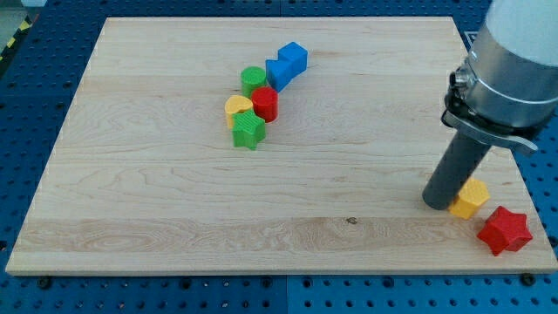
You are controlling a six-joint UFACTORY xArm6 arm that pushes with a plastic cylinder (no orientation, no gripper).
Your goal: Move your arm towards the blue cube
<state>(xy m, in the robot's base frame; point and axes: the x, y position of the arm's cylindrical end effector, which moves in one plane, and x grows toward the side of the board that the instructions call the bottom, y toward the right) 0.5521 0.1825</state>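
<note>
The blue cube point(294, 58) sits near the view's top centre on the wooden board point(157, 201). A second blue block point(278, 73) touches it at its lower left. My tip point(436, 204) is at the view's right, low on the board, far to the lower right of the blue cube. It stands right beside a yellow block point(470, 198), on that block's left side.
A green cylinder point(254, 80), a red cylinder point(266, 104), a yellow block point(236, 109) and a green star point(248, 131) cluster just below and left of the blue blocks. A red star point(504, 230) lies near the board's lower right corner.
</note>
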